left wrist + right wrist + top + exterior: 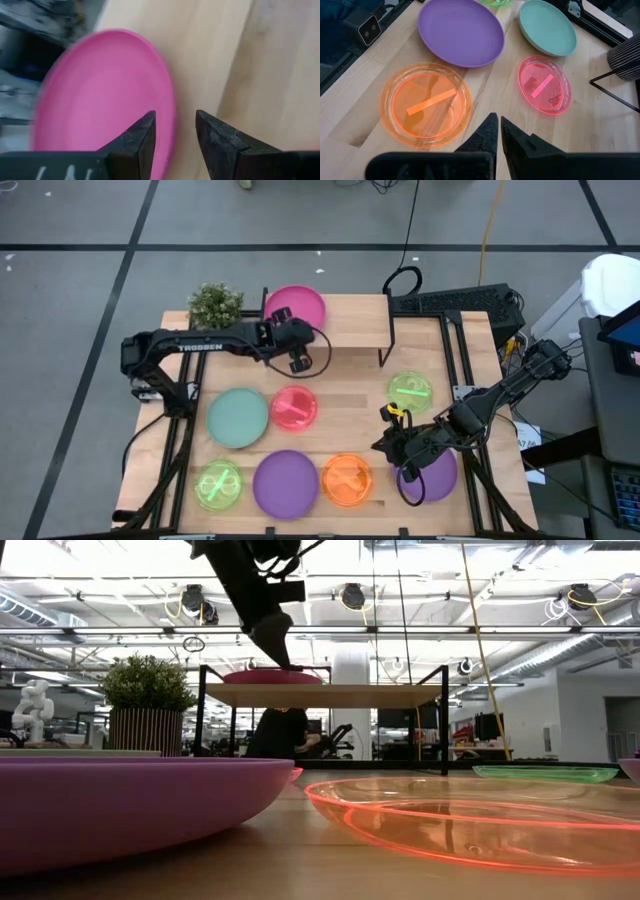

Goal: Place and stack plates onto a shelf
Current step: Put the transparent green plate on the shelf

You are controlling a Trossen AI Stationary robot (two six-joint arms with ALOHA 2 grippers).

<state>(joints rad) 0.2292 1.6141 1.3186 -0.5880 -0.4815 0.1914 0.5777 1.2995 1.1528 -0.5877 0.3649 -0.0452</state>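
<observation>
The magenta plate lies flat on the left end of the light-wood shelf, also shown as the shelf in the low view. My left gripper hangs open just above the plate's rim, one finger over the plate and one over the shelf board; I see no touch. My right gripper is shut and hovers near the orange plate. On the table lie a teal plate, a pink plate, two lime-green plates and two purple plates, the right-hand one partly under the right arm.
A potted plant stands at the table's far left, next to the shelf. The shelf's right half is bare wood on black legs. A keyboard and cables lie past the far right corner. Black rails run along both table sides.
</observation>
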